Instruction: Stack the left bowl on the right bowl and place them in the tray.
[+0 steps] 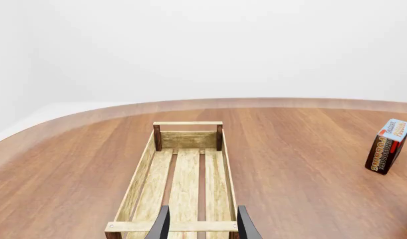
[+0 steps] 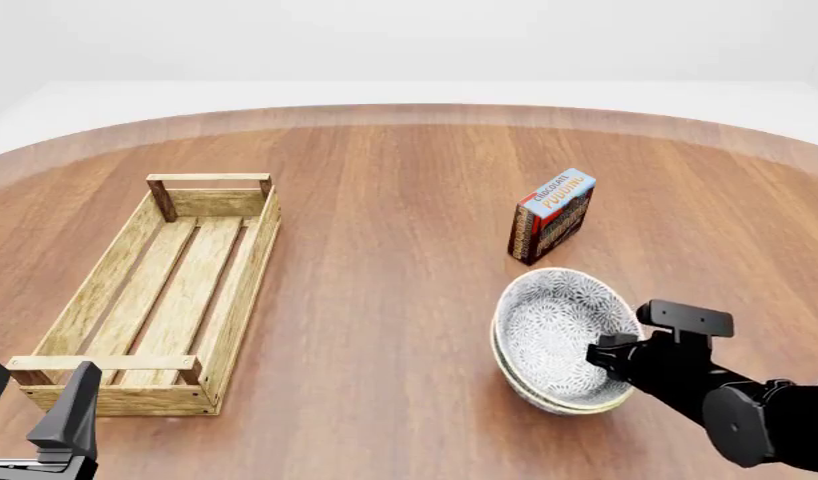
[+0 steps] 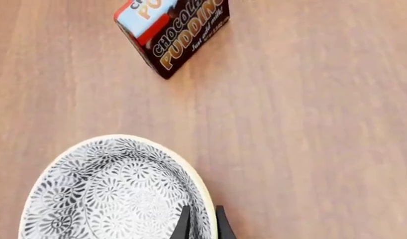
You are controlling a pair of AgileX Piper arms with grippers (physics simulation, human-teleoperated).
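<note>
Two patterned bowls (image 2: 559,340) already sit nested on the table, just right of and nearer than the pudding box (image 2: 552,215), well right of the tray (image 2: 156,290). The right gripper (image 3: 201,224) is clamped on the stack's right rim, fingers close together with one inside and one outside the wall; whether it pinches both rims is hard to tell. The stack looks rigid, glazed and slick, probably ceramic, so moderately heavy and chippable; a rim pinch is the only hold, and it likely tips. The left gripper (image 1: 201,224) hangs unclenched and empty over the tray's near end bar.
</note>
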